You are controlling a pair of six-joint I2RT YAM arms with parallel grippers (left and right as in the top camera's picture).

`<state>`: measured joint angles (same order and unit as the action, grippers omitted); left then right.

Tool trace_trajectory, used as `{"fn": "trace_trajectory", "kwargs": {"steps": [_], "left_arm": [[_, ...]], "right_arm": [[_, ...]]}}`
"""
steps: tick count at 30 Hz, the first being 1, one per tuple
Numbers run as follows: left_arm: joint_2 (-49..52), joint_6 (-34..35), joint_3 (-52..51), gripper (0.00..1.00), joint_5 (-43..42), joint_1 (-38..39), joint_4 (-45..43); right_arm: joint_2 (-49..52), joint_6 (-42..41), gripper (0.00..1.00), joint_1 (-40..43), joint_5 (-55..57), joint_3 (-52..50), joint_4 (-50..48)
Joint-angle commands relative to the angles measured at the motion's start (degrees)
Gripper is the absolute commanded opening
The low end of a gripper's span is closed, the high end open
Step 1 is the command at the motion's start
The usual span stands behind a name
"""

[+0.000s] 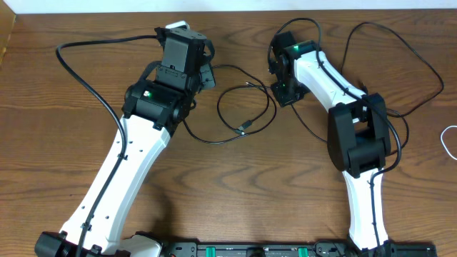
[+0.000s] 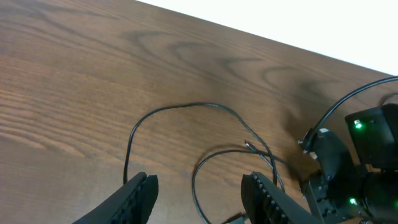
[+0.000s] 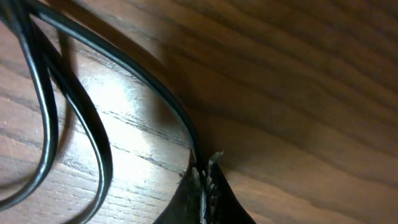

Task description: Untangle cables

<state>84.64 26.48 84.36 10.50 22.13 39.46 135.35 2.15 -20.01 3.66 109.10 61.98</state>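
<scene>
My right gripper (image 3: 202, 177), pressed shut, pinches the cable (image 3: 155, 84); its loops lie at 9 o'clock on the worktop (image 1: 235, 185). My left gripper (image 2: 199, 199) is spread, holding nothing. Pulling hard risks slippage or a tightened knot.

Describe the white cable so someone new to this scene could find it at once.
On the wooden table, look past the right arm to the overhead picture's right edge. There a thin white cable curves in and back out of view. It is the only pale cord; the black cables lie nearer the middle.
</scene>
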Motion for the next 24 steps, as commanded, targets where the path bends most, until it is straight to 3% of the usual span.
{"fn": "trace_trajectory", "kwargs": {"steps": [1, 8, 13, 19, 24], "left_arm": [[0.35, -2.12, 0.24, 0.49, -0.33, -0.26, 0.81], [3.61, -17.2, 0.24, 0.49, -20.63, -0.2, 0.0], [10.23, -27.76, 0.24, 0.49, -29.83, -0.11, -0.52], [17.11, -34.49, 0.24, 0.54, -33.24, 1.88, -3.89], [20.2, -34.18, 0.24, 0.58, -33.24, 3.98, -7.63]], "right_arm": [[3.21, -4.46, 0.01, 0.2, -3.32, 0.55, 2.6], [-4.96, -1.62, 0.01, 4.46, -18.25, 4.76, 4.61], [-6.58, -0.94, 0.01, 6.51, -21.46, 4.76, 5.62], [-6.45, -0.13, 0.01, 6.97, -22.14, 4.72, 6.73], [-6.45, -0.09, 0.01, 6.95, -22.51, 4.72, 6.71]]}}
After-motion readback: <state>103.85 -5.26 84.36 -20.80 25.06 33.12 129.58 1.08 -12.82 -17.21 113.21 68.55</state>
